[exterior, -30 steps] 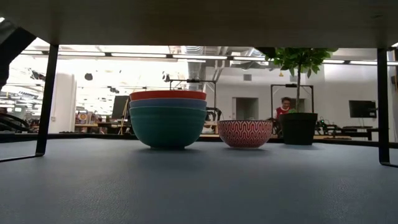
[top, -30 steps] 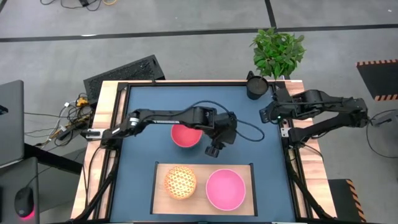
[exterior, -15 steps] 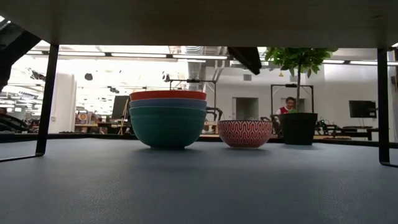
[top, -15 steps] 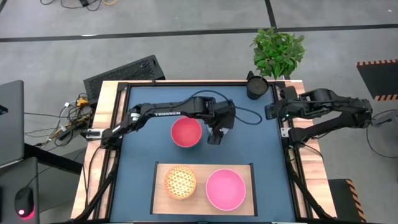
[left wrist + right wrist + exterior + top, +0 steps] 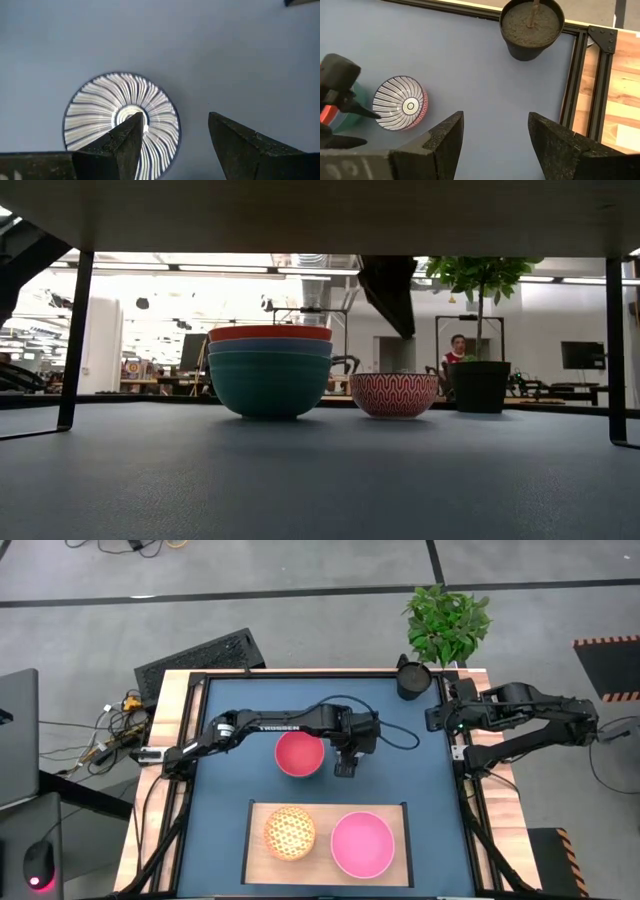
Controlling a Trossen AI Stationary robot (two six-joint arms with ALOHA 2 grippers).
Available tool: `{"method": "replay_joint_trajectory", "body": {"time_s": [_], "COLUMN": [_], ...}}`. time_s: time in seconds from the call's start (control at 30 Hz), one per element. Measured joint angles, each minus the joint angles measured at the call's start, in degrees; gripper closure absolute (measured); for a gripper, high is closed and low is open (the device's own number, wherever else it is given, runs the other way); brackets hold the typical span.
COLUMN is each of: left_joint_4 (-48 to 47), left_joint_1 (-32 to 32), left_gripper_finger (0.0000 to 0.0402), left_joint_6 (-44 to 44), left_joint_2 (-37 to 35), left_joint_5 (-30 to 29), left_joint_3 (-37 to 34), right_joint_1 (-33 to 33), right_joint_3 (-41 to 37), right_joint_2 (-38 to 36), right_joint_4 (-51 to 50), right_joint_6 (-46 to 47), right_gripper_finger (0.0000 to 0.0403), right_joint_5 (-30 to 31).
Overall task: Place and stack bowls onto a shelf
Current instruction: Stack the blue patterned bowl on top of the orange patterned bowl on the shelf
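Note:
My left gripper is open and hovers over the small striped bowl, which stands on the blue tabletop. One finger is over the bowl's middle and the other is outside its rim, with a gap above the bowl in the low view. Beside it stands a stack of wider bowls, red on top. The pale shelf carries an orange-lattice bowl and a pink bowl. My right gripper waits open near the table's right edge.
A dark pot with a plant stands at the far right corner. The shelf stands on thin dark legs; its underside spans the top of the low view. A person shows far off in the room. Bare tabletop lies right of the striped bowl.
My left gripper has swung a little toward the far edge and come down toward the striped bowl, showing lower in the low view. The bowls have not moved.

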Motion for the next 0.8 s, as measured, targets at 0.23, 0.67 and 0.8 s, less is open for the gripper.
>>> {"method": "replay_joint_trajectory", "body": {"time_s": [0.23,0.67,0.8], "left_joint_4": [2.0,6.9,8.6], "left_joint_1": [-0.1,-0.1,-0.1], "left_gripper_finger": [0.0192,0.0198,0.0227], "left_joint_6": [-0.9,-2.5,-1.9], "left_joint_2": [0.0,0.1,0.1], "left_joint_5": [-0.5,-3.3,-3.7], "left_joint_3": [-4.2,-11.9,-13.7], "right_joint_1": [0.0,0.0,0.0], "right_joint_3": [0.0,0.0,0.0], "right_joint_2": [0.0,0.0,0.0], "right_joint_4": [0.0,0.0,0.0], "right_joint_6": [0.0,-0.8,-1.0], "right_gripper_finger": [0.0154,0.0154,0.0154], "right_joint_5": [-0.1,-0.1,-0.1]}}
